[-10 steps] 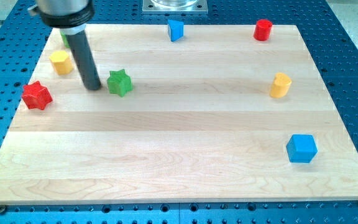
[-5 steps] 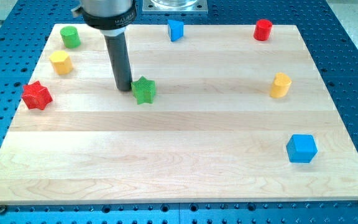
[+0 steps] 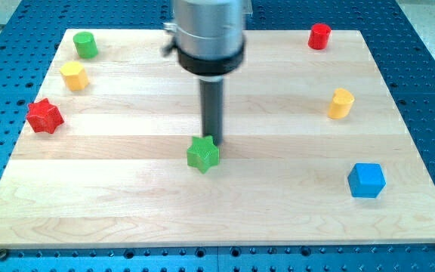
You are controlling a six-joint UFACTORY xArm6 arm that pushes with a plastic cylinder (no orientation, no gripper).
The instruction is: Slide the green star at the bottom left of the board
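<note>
Star first: the green star point(image 3: 203, 154) sits near the middle of the wooden board point(image 3: 127, 204), a little toward the view's bottom. It lies flat on the wood. It has short points all around, so it has no long side, and I cannot tell that it points any one way. One point sticks up toward my tip.

My tip point(image 3: 213, 140) is right at the star's top right edge, on the side toward the view's top. It looks like it is touching the star there. The dark rod goes straight up from the tip into the big silver and black part of the arm. That part hides some of the board's top edge. I have no jaws at all, only this rod, so nothing is being held.

The other blocks are all well apart from the star. On the view's left there is a red star point(image 3: 44, 115), a yellow hexagon point(image 3: 74, 75) above it, and a green cylinder point(image 3: 85, 45) near the top left corner. On the view's right there is a red cylinder point(image 3: 320, 35) near the top right corner, a yellow block point(image 3: 340, 103) below it, and a blue cube point(image 3: 366, 180) near the bottom right.

The board rests on a blue table with rows of small holes point(image 3: 6, 249).
</note>
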